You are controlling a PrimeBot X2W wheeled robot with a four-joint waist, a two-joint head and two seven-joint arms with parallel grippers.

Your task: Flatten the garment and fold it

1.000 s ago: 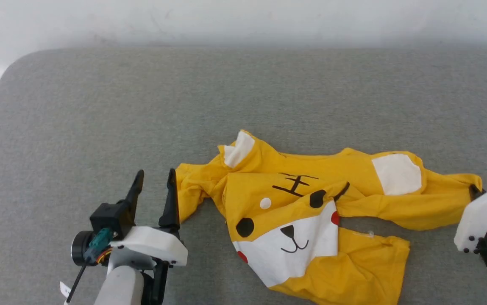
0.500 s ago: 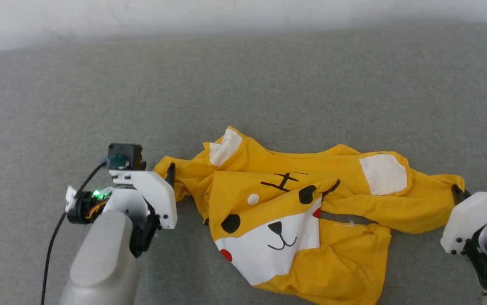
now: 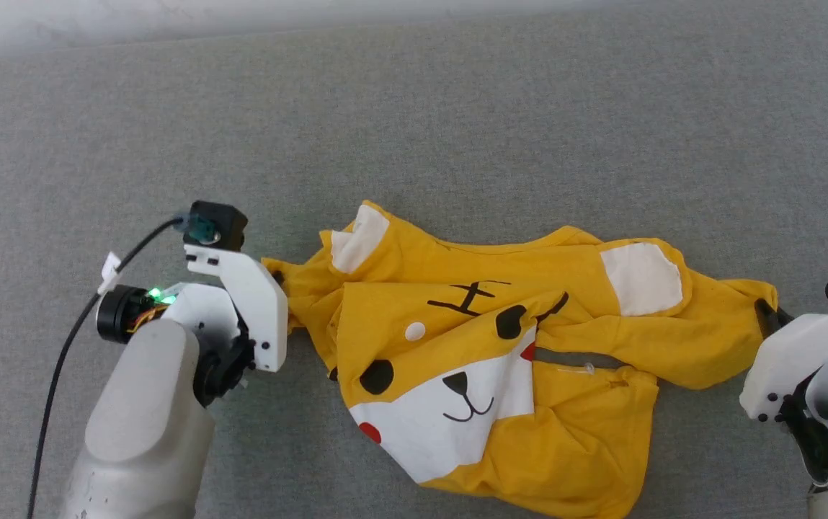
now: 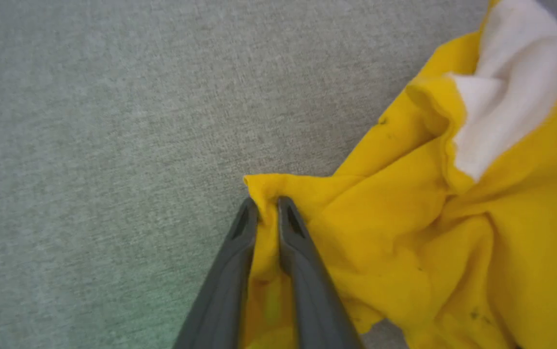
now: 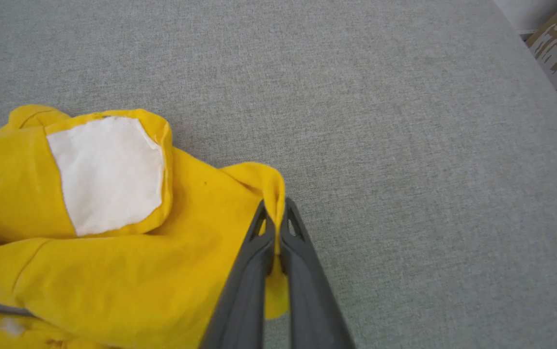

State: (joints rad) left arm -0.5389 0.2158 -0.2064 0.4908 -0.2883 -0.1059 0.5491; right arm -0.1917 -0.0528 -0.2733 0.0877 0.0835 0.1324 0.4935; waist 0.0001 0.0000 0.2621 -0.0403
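On the grey surface (image 3: 414,108) the garment (image 3: 457,267) lay crumpled, face print up, near the middle. The left gripper (image 4: 267,208) pinched its left corner and the right gripper (image 5: 274,213) its right corner, seemingly to stretch it flat.

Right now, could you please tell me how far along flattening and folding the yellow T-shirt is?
Done: the left gripper and the right gripper each pinch an opposite end of the T-shirt. In hand: apparently stretching it out; it lies crumpled on the grey surface. Left: flattening it fully and every fold.
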